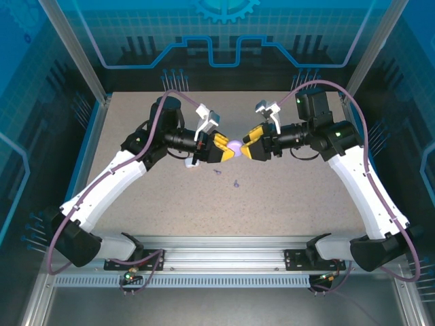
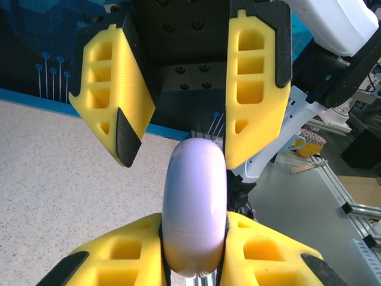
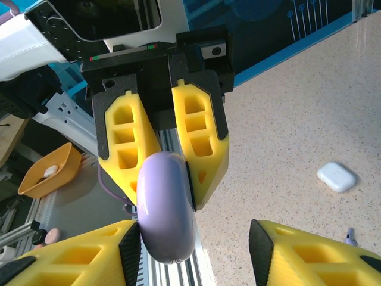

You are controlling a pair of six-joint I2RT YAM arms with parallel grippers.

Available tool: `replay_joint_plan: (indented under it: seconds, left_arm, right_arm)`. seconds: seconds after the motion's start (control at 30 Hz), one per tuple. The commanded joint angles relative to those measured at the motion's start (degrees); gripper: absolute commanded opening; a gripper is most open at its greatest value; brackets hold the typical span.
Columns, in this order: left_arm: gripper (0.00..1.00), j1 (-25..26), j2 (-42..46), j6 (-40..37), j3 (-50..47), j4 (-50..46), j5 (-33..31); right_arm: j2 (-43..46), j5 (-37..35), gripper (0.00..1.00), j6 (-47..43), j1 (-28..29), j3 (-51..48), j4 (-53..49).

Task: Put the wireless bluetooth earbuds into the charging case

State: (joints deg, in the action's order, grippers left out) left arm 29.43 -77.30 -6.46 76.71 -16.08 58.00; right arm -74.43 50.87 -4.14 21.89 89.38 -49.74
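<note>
— What has the left gripper [image 1: 225, 151] got?
— It's clamped on a smooth, glossy purple charging case (seen edge-on, rounded) between ribbed yellow pads [image 2: 265, 250]. The right gripper [image 1: 249, 145] stands apart around it.
— And what else is there?
— A white, glossy pebble-shaped thing lying on the speckled table [image 3: 297, 113], well apart.

- Purple charging case: smooth plastic with a soft satin sheen.
- Fingers [image 2: 113, 89] of the right gripper [image 2: 181, 152], beside the charging case: yellow plastic, matt and finely ribbed, tipped with rough black pads [image 2: 126, 140].
- Table [image 1: 292, 197] under the charging case: beige, speckled and stone-like, with a matt, slightly grainy finish.
- White thing [image 3: 337, 177], lying apart from the charging case: smooth, glossy plastic.
- Rail [image 1: 224, 248], nearer than the charging case: bare brushed metal.
</note>
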Motion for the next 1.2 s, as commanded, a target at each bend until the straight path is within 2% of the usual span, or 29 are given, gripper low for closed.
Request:
replay_joint_plan:
  seconds: [0.0, 0.3, 0.73, 1.17]
  left_arm:
    - [0.16, 0.4, 0.1, -2.2, 0.5, -0.7, 2.1]
    - [0.17, 0.5, -0.6, -2.0, 1.2, -1.7, 3.2]
    - [0.17, 0.8, -0.5, -4.1, 1.7, -4.2, 3.9]
    - [0.18, 1.5, 0.7, -7.8, 0.0, -4.6, 2.8]
  right_arm:
    - [0.2, -0.6, 0.54, -0.8, 0.7, 2.1, -1.1]
    - [-1.0, -0.2, 0.55, -2.6, 2.2, 3.5, -3.1]
    - [-2.3, -7.7, 0.56, -0.8, 2.8, 4.7, -2.4]
    - [-1.6, -12.7, 0.57, 3.2, 0.8, 5.4, 0.6]
